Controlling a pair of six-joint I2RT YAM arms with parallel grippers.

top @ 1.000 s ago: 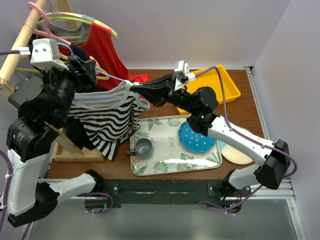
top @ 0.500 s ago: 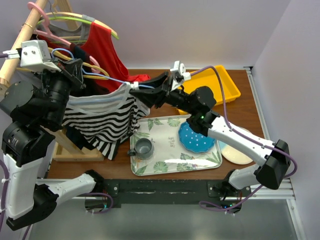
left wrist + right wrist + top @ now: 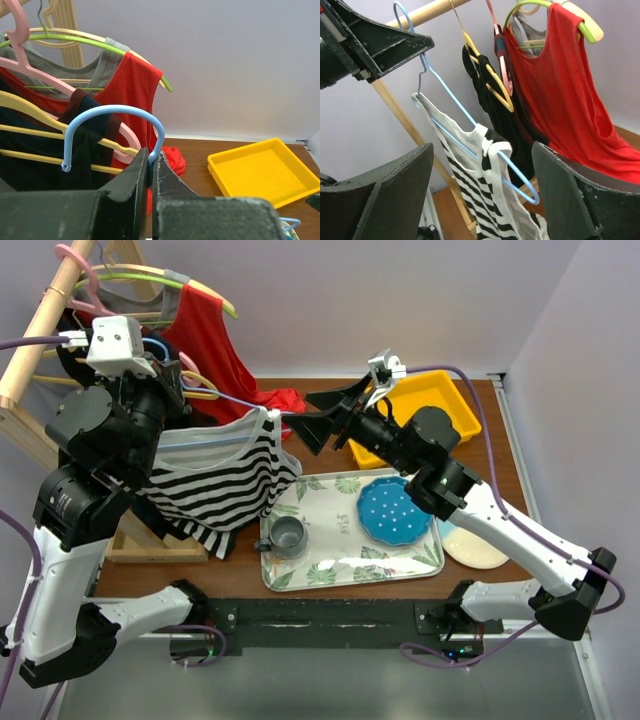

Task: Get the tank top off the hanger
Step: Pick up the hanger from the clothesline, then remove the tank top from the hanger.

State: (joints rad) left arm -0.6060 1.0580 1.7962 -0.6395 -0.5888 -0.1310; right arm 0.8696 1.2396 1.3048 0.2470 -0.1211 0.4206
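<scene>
The black-and-white striped tank top (image 3: 225,475) hangs on a blue wire hanger (image 3: 240,400), held out from the rack. My left gripper (image 3: 151,162) is shut on the stem of the hanger's hook (image 3: 115,110); it also shows in the top view (image 3: 165,375). One white strap (image 3: 495,147) is looped over the hanger's lower right end. My right gripper (image 3: 481,150) stands wide open around that end, touching neither the strap nor the wire. From above, the right gripper (image 3: 315,418) sits just right of the hanger's tip.
A wooden rack rail (image 3: 40,330) carries more hangers with a red top (image 3: 210,340) and dark garments. On the table lie a leaf-print tray (image 3: 340,540) with a grey cup (image 3: 288,535) and blue plate (image 3: 395,512), a yellow bin (image 3: 430,415) and a cream plate (image 3: 475,545).
My right gripper let go of the hanger's end, opened wide and drew back to the right. My left gripper closed on the hanger's hook.
</scene>
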